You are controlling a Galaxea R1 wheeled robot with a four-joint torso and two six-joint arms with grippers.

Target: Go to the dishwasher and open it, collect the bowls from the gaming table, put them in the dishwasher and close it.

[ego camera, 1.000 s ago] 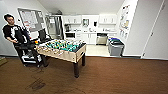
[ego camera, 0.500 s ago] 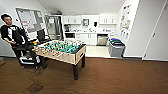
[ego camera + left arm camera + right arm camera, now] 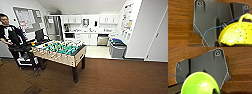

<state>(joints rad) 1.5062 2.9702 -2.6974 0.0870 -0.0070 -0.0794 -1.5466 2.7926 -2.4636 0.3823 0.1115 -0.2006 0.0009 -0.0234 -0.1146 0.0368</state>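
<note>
Glossy green bowl (image 3: 199, 84) — wood-grain floor (image 3: 240, 62)

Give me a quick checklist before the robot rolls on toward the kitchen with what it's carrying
1. Yellow perforated bowl at the left wrist camera: ok, in view; grip cannot tell.
2. Green bowl at the right wrist camera: ok, in view; grip cannot tell.
3. Foosball table ahead on the left: not ok to drive straight, steer right of it.
4. Person behind the table: ok, off the route.
5. Dishwasher door: cannot tell whether it is open.
6. Grey bin by the kitchen entry: ok, but pass it with care.
</note>
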